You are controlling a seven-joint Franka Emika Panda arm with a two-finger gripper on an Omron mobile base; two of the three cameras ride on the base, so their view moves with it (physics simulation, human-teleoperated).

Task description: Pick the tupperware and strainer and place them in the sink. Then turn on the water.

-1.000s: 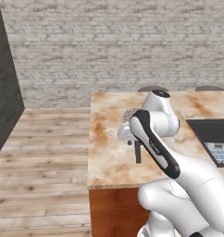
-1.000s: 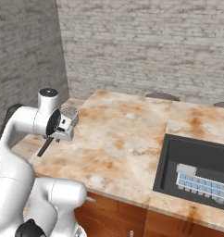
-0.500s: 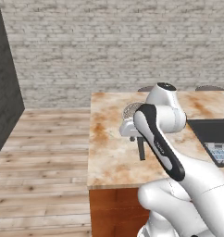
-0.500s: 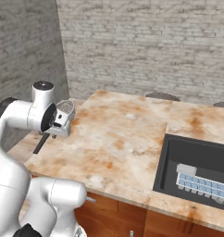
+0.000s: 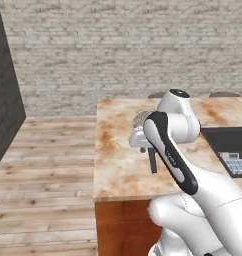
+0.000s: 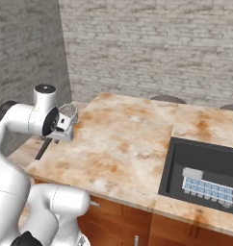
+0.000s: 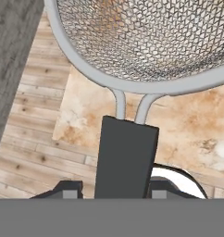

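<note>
Left base view: gripper is up off the counter at its end far from the sink, clamped on the strainer; mesh bowl sits above the hand, dark handle hangs down below it, tip looks just clear of the countertop. Tupperware already lies inside the sink. Right base view: same picture from the other side, gripper holds the strainer over the counter corner, well apart from the sink; tupperware rests on the basin floor near its front wall. Faucet I can't make out, no water visible. Hand view: fingers pinch the strainer by the flat dark handle, close to where the wire arms join the bowl. Risks, my read: grip is on a narrow handle with the bowl's weight off to one side, so a fast swing toward the sink could let it pivot or slip out. Long transit across the counter: dangling handle could clip the countertop or the sink rim if carried low. A drop onto the tupperware could leave the strainer propped on it.
</note>
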